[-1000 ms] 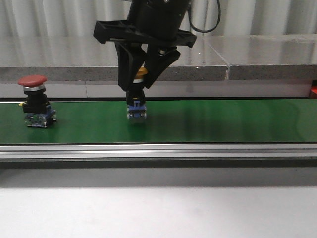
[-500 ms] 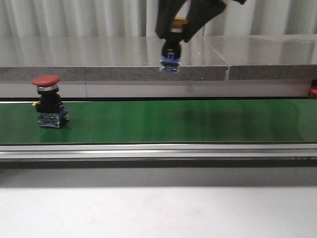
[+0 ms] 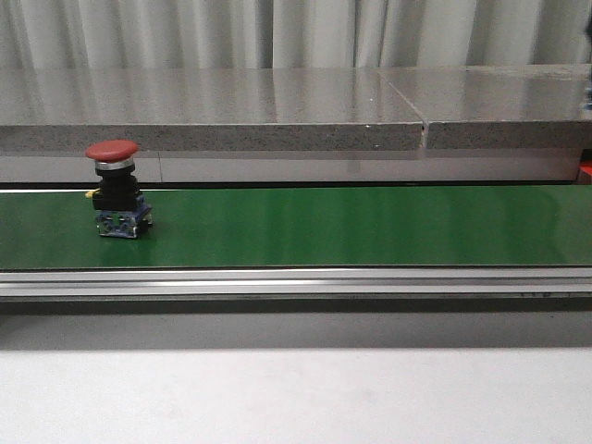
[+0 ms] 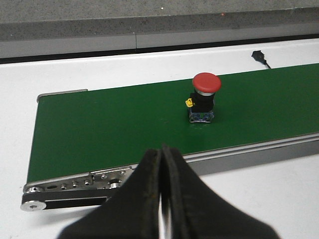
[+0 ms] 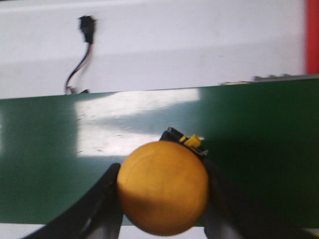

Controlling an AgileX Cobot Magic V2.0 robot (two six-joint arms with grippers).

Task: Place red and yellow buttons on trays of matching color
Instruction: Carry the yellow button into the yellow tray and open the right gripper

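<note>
A red button (image 3: 115,188) with a black body stands upright on the green belt (image 3: 370,227) at the left; it also shows in the left wrist view (image 4: 203,97). My left gripper (image 4: 162,191) is shut and empty, above the white table short of the belt's near rail. My right gripper (image 5: 163,199) is shut on the yellow button (image 5: 163,187), held above the belt (image 5: 45,164); it is at the right edge of the front view. The trays are mostly out of view.
A grey stone ledge (image 3: 277,111) runs behind the belt. A metal rail (image 3: 296,282) fronts it. A red strip (image 5: 312,37) shows beyond the belt in the right wrist view. A black cable plug (image 4: 258,55) lies by the belt.
My right gripper lifted the yellow button off the belt and moved right to the edge of the front view. The red button has moved rightward along the belt.
</note>
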